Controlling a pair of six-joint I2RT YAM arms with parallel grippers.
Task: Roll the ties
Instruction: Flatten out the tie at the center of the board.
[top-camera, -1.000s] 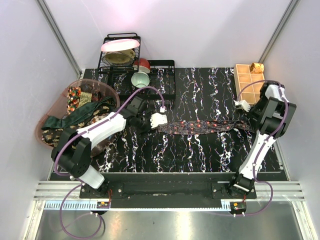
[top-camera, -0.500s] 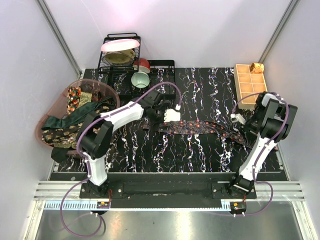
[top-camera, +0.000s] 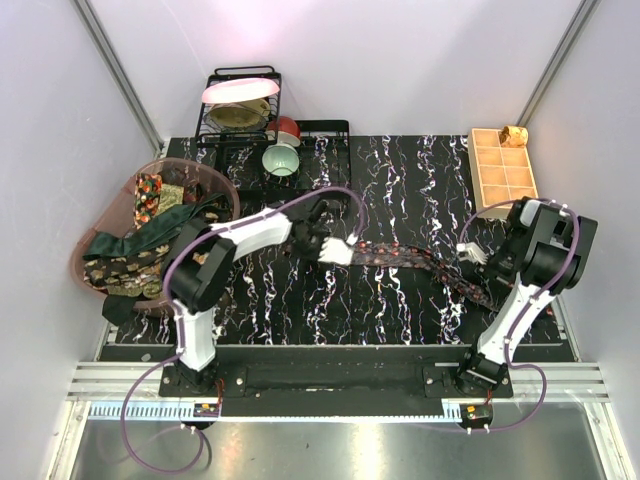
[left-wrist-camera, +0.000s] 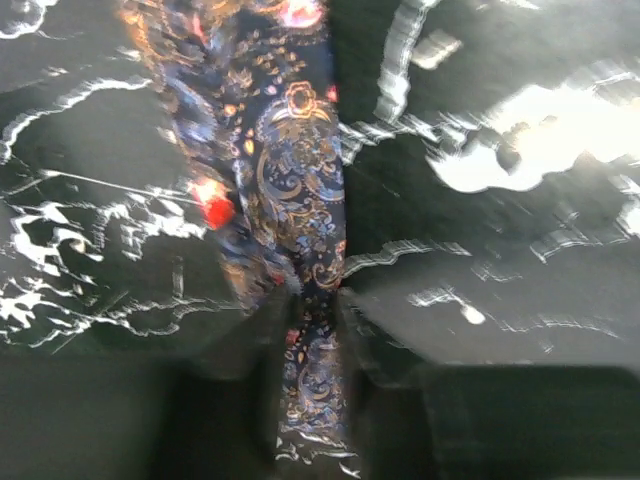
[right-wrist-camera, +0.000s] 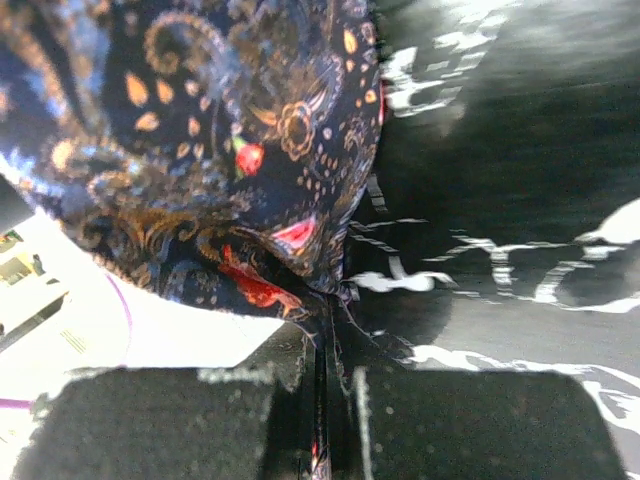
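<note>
one tie (top-camera: 400, 255), clamped btwn l/r jaws

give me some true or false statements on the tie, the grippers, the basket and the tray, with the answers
1. The tie on the table runs between the left gripper and the right gripper. True.
2. That tie is plain green. False: it is dark paisley with red dots.
3. The basket at the table's left edge holds other ties. True.
4. The tan gridded tray sits at the near left corner. False: it is at the far right corner.
5. The right gripper is open and clear of the fabric. False: it is shut on the tie.
</note>
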